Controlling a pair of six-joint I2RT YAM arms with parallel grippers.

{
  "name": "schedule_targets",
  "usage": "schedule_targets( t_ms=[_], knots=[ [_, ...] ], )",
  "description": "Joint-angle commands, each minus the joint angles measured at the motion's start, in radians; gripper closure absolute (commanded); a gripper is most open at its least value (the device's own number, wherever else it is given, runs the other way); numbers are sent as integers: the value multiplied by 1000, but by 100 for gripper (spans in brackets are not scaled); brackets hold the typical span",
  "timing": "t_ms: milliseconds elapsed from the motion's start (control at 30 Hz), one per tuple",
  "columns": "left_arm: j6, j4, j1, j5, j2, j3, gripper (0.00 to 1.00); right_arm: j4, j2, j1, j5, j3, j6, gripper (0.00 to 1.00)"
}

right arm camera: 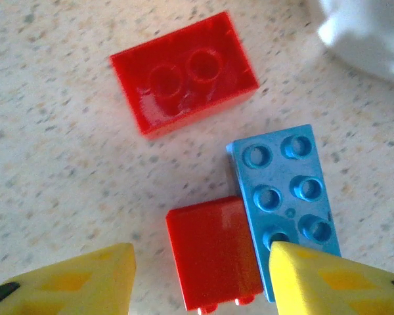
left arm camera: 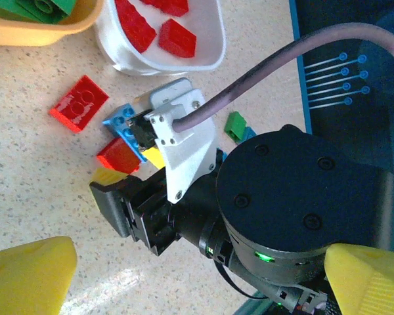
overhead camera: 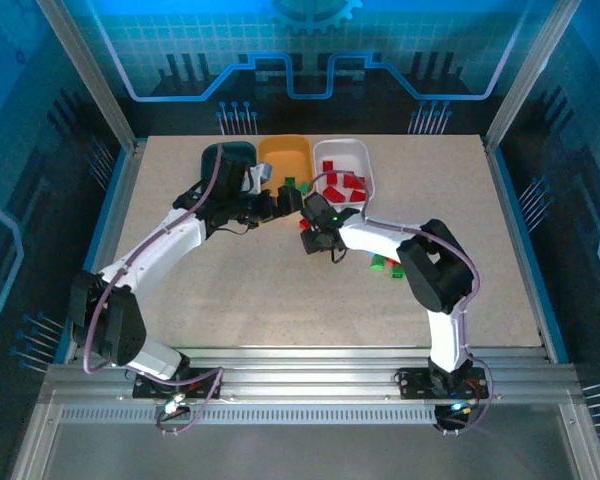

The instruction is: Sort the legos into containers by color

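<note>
- Small red brick (right arm camera: 213,252): glossy, smooth face up, two studs peeking out at its near edge, so apparently lying on its side. Rests on the speckled table (right arm camera: 65,164), a short way from the white tub (right arm camera: 371,33).
- Set edge to edge against a light blue brick (right arm camera: 285,193), long and narrow, six studs up. No gap visible along the shared side, though actual contact is hard to confirm.
- Right gripper (right arm camera: 200,282) about half open above the pair, holding nothing. One fingertip hangs over bare table, the other over the light blue brick's near end instead of beside the red one.
- To grip well: shift sideways until the blue brick lies outside both fingertips, or turn the wrist to pinch the red brick across its free ends. Then come straight down and close gently.
- Likely fault if closed as placed: squeezing both bricks together, or riding up on the blue one and flicking the red one away.
- Larger red brick (right arm camera: 184,82) lies apart from both, further out on the table; leave it for a later pass.
- Red bricks (left arm camera: 177,38) in the white tub, so a short carry. Green bricks (left arm camera: 39,8) in the orange-yellow tub (left arm camera: 46,33). Teal tub (overhead camera: 225,158) beside it, partly behind the left arm.
- Left gripper (left arm camera: 198,279) spread wide and empty above the right arm's wrist (left arm camera: 282,197); best kept clear of the lift.
</note>
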Motion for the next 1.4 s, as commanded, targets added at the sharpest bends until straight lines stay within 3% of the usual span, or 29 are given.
schedule_targets(
  t_ms=[0,200,467,833,1233,1367],
  knots=[
    [-7,57,6,-71,12,12,1,-31,-56,135,-148,-38,50,43],
    [-7,55,10,-94,-1,6,1,-20,-202,123,-156,-69,47,43],
    [-22,31,20,-117,14,12,1,-101,-154,78,58,-69,4,44],
    [-43,44,53,-107,27,4,1,-76,-12,-11,17,-34,-20,55],
    [-46,52,56,-98,34,2,1,-41,-96,-128,-57,-94,-29,54],
    [-45,54,56,-96,38,2,1,-29,-122,-120,-78,-86,-44,54]
  ],
)
